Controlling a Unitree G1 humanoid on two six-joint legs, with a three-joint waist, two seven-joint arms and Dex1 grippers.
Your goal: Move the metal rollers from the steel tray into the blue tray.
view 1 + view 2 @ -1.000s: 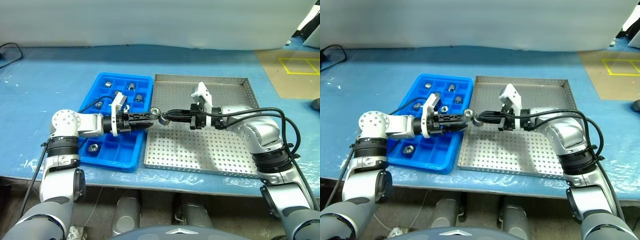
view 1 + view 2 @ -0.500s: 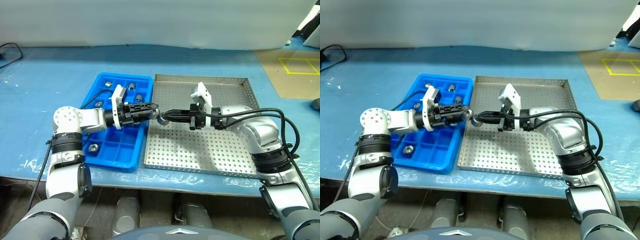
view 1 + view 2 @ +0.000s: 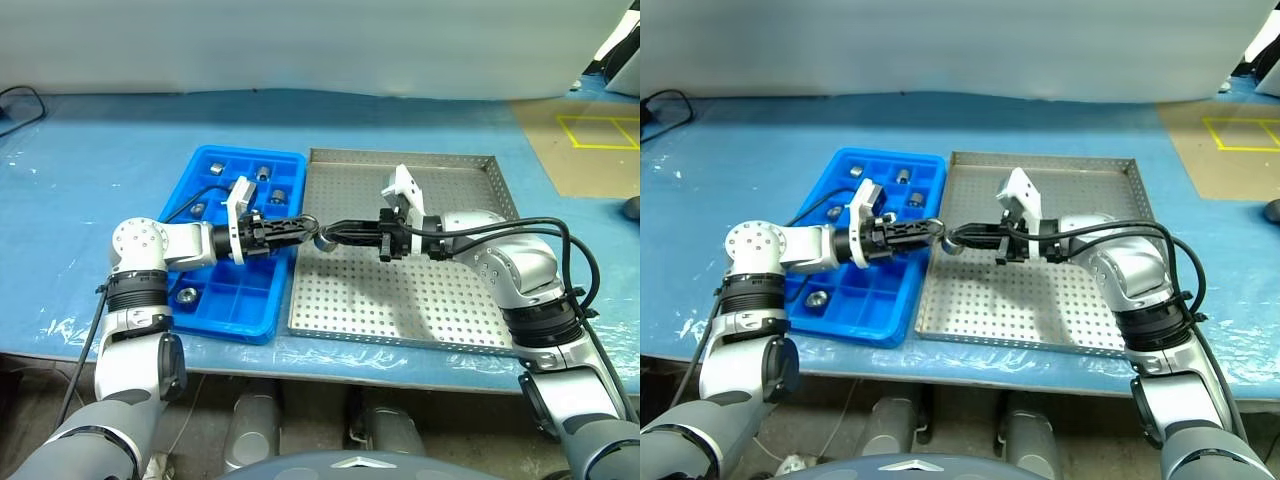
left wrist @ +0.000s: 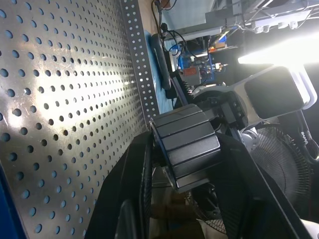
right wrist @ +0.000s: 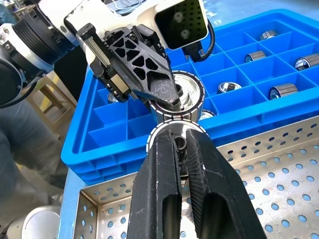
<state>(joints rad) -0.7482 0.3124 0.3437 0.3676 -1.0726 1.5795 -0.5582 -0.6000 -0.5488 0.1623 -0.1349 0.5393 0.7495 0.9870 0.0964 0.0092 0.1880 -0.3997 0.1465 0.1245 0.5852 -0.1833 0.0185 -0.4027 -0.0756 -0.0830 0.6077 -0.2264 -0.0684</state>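
Note:
Two metal rollers hang in the air over the seam between the blue tray (image 3: 228, 305) and the steel tray (image 3: 420, 300). My right gripper (image 3: 331, 236) reaches in from the right and is shut on one roller's near rim (image 5: 177, 131). From the opposite side my left gripper (image 3: 308, 227) has its fingers (image 5: 164, 89) closed on the other roller. Several more rollers (image 3: 262, 172) lie in compartments of the blue tray.
Both trays sit side by side on a table under blue plastic sheeting (image 3: 90, 170). The steel tray's raised rim (image 3: 400, 156) runs along its far side. A black cable (image 3: 20, 100) lies at the far left and yellow floor tape (image 3: 600, 130) shows at the far right.
My left gripper's fingers have closed onto the roller next to the one that my right gripper holds. The right arm has kept still.

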